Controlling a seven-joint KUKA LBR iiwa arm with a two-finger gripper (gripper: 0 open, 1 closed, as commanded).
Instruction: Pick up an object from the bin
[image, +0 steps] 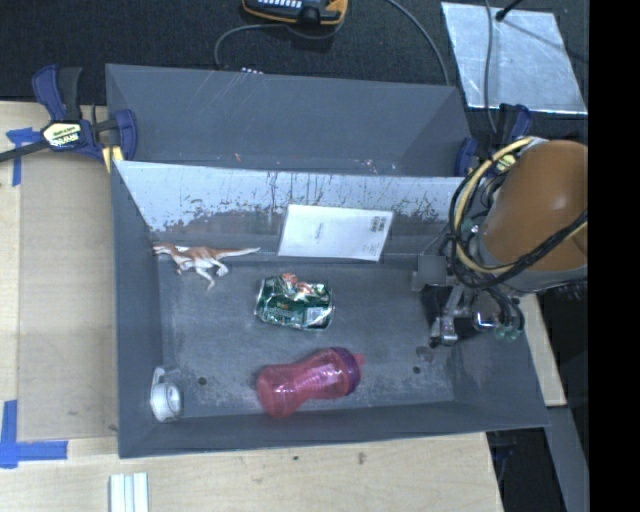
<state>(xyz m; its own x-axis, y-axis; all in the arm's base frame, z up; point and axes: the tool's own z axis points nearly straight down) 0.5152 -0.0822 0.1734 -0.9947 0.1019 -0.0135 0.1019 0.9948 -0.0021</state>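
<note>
The gripper (443, 330) hangs low at the right side of the grey metal bin (138, 300), over bare floor close to the foot of the right wall; whether it is released or clenched cannot be told from this angle, and no thing is seen in its grasp. Above it sits the arm's rounded orange cover (545, 205), with yellow and black cables (468, 215) looping down its left side. The thing nearest the gripper is a pink plastic bottle (308, 380), lying on its side along the front of the floor, its narrower end pointing right toward the gripper but apart from it; just behind the bottle, near the middle of the floor, lies a crushed green can (293, 303), not touching the bottle. A white printed card (333, 233) leans flat against the foot of the back wall, above the can and well apart from the gripper; a small tan toy dinosaur (205, 258) lies at the back left, its tail toward the card. In the front left corner, far from the gripper, rests a small white roll (165, 397), close to the left wall; its exact kind is too small to tell.
</note>
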